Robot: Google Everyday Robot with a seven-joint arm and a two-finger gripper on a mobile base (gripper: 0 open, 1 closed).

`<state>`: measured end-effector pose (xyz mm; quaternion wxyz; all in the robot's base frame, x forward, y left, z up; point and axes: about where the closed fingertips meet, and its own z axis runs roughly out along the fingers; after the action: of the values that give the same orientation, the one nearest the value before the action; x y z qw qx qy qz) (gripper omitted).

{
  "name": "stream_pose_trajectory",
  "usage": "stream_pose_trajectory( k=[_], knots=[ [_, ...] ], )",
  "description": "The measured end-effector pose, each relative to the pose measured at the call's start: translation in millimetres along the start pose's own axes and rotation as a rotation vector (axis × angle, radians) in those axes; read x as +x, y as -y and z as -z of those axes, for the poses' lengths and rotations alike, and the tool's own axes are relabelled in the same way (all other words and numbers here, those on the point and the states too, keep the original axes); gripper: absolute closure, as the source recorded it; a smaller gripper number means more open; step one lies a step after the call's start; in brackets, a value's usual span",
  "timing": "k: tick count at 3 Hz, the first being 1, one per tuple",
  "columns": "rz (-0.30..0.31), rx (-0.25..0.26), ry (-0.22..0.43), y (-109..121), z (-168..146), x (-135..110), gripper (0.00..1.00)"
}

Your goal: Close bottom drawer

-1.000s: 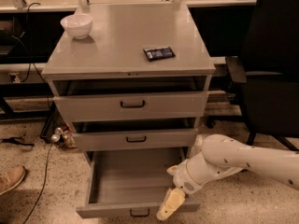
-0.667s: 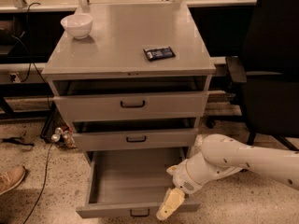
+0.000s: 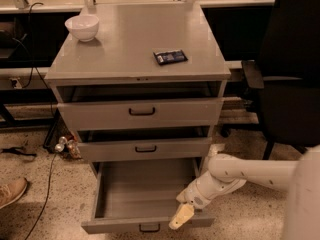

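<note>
— None of it done yet?
— None: bottom drawer [image 3: 142, 191] pulled far out, lowest of three.
— And the gripper [image 3: 181, 216]?
— Down at its front right edge; mostly open; whether closing, cannot tell. Whole push left.

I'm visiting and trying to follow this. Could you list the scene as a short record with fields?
cabinet: grey, three drawers
bottom drawer: pulled far out, looks empty
middle drawer: slightly open
top drawer: slightly open
gripper: at the bottom drawer's front edge, near its right corner; contact unclear
on top: white bowl back left, dark packet right of centre
beside: black chair, at the right
</note>
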<state>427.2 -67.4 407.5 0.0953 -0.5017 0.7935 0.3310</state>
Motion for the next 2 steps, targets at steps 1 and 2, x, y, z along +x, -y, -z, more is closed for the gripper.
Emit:
stream_pose_trajectory(
  k=[1, 2],
  knots=[
    [-0.073, -0.077, -0.021, 31, -57, 40, 0.46],
    [-0.138, -0.127, -0.029, 44, -94, 73, 0.68]
  ],
)
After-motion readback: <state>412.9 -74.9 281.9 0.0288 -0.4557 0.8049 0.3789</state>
